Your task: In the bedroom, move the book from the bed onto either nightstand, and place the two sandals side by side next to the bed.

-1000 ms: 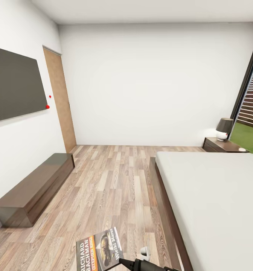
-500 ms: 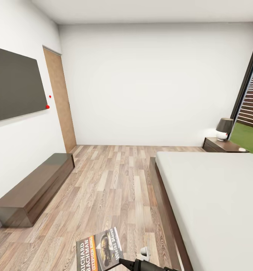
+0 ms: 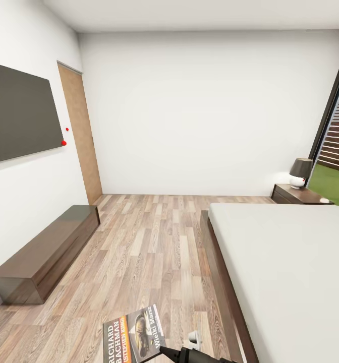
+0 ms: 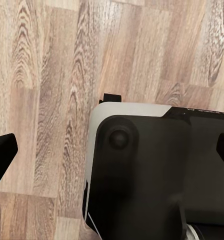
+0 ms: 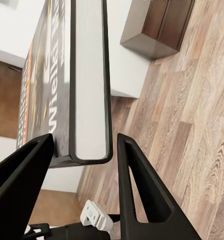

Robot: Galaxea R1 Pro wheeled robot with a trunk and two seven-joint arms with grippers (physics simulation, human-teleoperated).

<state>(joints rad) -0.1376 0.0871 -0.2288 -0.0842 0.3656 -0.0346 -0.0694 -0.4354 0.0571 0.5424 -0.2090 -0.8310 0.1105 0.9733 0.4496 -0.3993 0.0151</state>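
Right gripper (image 5: 82,150) clenched on the book (image 3: 134,338), carried clear of the bed (image 3: 290,262) for the far nightstand (image 3: 298,194); left gripper (image 4: 112,150) spread wide, unladen.

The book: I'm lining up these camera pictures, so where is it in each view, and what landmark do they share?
Head view: the book is at the bottom edge, left of centre, cover up, held above the wood-plank floor.
Right wrist view: the book stands edge-on between the right tool's black fingers.
Left wrist view: not in it.
Shared landmark: the wood-plank floor.
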